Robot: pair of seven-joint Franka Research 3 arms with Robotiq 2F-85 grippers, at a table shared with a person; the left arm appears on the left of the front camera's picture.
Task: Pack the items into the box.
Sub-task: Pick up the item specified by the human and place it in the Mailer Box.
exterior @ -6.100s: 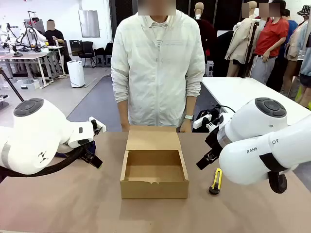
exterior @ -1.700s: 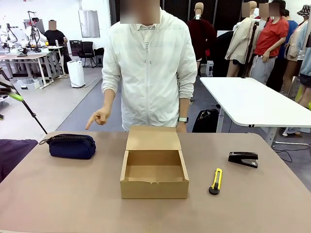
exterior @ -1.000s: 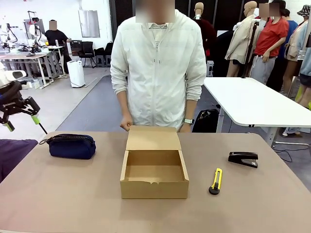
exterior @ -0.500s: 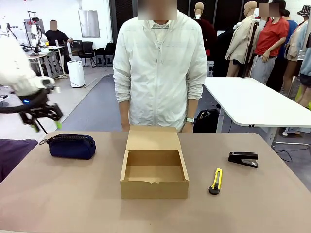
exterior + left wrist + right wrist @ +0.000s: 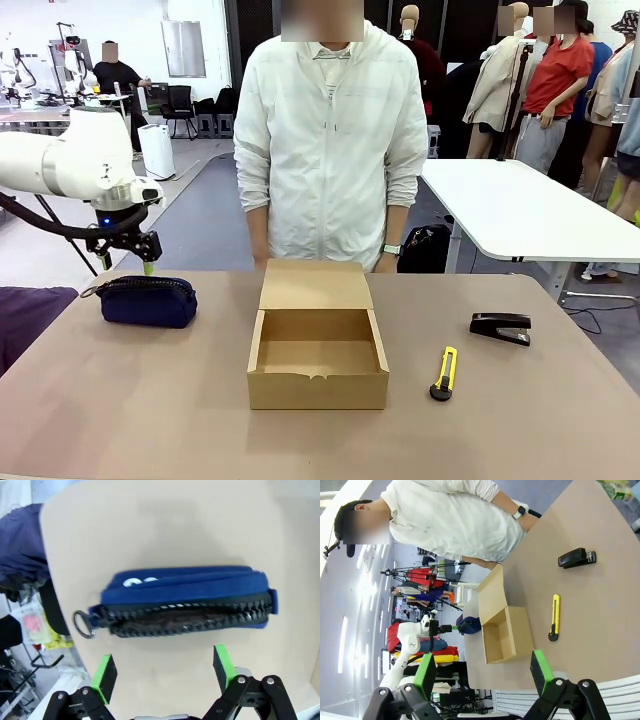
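The left pincer [image 5: 124,263] hangs with its jaws spread wide and nothing between them, just above the dark blue pouch [image 5: 148,301] and clear of it. In its wrist view, the green pads [image 5: 105,676] stand both below the pouch, which lies zip-up with a metal ring at one end. The pouch rests on the brown table [image 5: 150,410], at 9 o'clock from the cardboard box [image 5: 317,390] and well apart from it. The box sits at the table's middle, open, its lid flap leaning back toward the person [image 5: 330,150] standing at 12 o'clock. A black stapler [image 5: 500,327] lies at 3 o'clock from the box, and a yellow knife [image 5: 444,372] between them at about 4 o'clock. The right pincer [image 5: 482,672] is also wide open and empty, held high and well apart from the table.
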